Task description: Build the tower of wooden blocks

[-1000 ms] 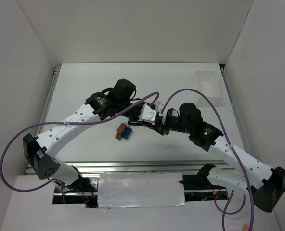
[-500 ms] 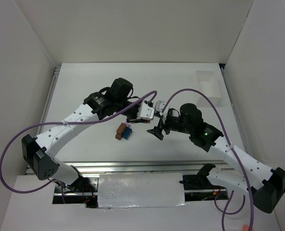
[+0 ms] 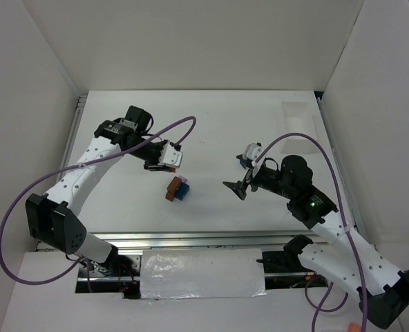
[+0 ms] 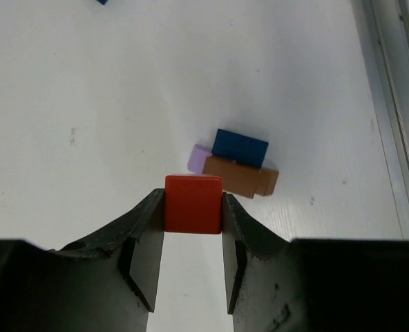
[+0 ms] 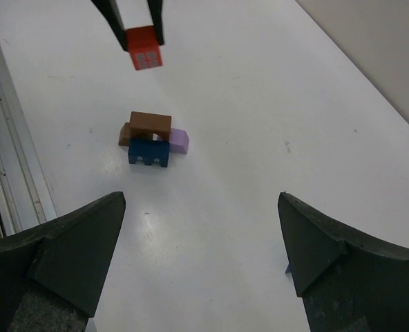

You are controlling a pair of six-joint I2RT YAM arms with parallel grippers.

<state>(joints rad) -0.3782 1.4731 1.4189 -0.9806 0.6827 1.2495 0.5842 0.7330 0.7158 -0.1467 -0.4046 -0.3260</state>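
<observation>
A small red block [image 4: 193, 204] is clamped between the fingertips of my left gripper [image 4: 193, 207], which is shut on it. The right wrist view shows this red block [image 5: 144, 48] hanging beyond the cluster, clear of it. The wood block tower [image 3: 177, 188] is a low cluster on the table: a brown piece [image 5: 150, 124] on top, a blue block [image 5: 149, 152] and a pale purple block [image 5: 179, 141]. My left gripper [image 3: 164, 160] hovers just left and back of it. My right gripper [image 3: 239, 173] stands wide open and empty, right of the cluster [image 4: 235, 164].
A clear plastic tray [image 3: 298, 114] lies at the back right. A small blue piece [image 5: 287, 268] peeks out beside my right finger. White walls enclose the table on three sides, and a metal rail [image 3: 191, 238] runs along the near edge.
Both grippers were together just right of the cluster. The right jaws opened wide and drew back to the right. The left arm swung back left, still holding the red block.
</observation>
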